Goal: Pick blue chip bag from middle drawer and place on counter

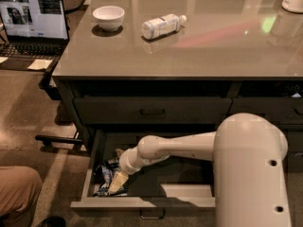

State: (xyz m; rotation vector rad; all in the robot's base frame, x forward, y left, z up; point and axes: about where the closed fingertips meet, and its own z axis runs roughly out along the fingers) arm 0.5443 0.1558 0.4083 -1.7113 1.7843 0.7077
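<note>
I see my gripper [118, 182] down inside the wide, dark grey-brown middle drawer [142, 203], which stands pulled out. Its tip is right against the small crumpled blue foil chip bag [104, 178], and it is wide open. The bag lies in the drawer's left front corner. My white arm [180, 145] reaches in from the right. Above, the glossy grey-brown slab bench [213, 51] carries a white bowl [109, 17] and a clear plastic bottle [162, 26] lying on its side.

Open middle drawer [180, 202], tool [118, 182] inside it — down at the blue chip bag [103, 176], counter [213, 46] above
</note>
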